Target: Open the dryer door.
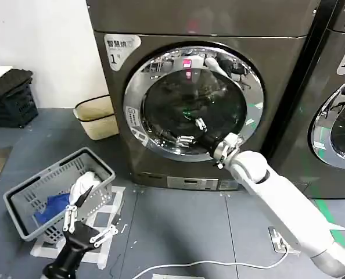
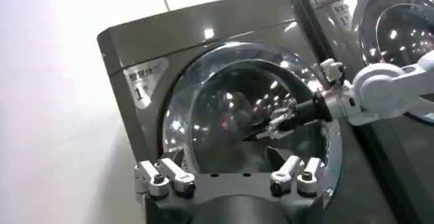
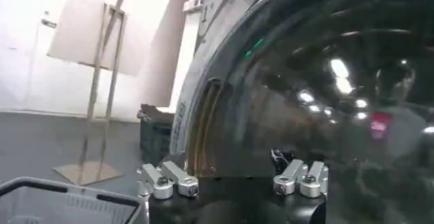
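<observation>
Reaching at door [image 1: 193, 104] | right gripper [image 1: 191, 132] fingers apart, near glass | left gripper [image 1: 85, 224] spread, idle low | risk: skidding off chrome, dryer [image 1: 277, 87] shut

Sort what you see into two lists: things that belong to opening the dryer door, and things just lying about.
Belongs to the job:
- round chrome-ringed dark glass dryer door, shut
- dark grey-brown dryer numbered 1
- right gripper, open, at the door glass

Just lying about:
- grey plastic slatted basket holding cloths
- beige bin
- second machine
- left gripper, open, low by the basket
</observation>
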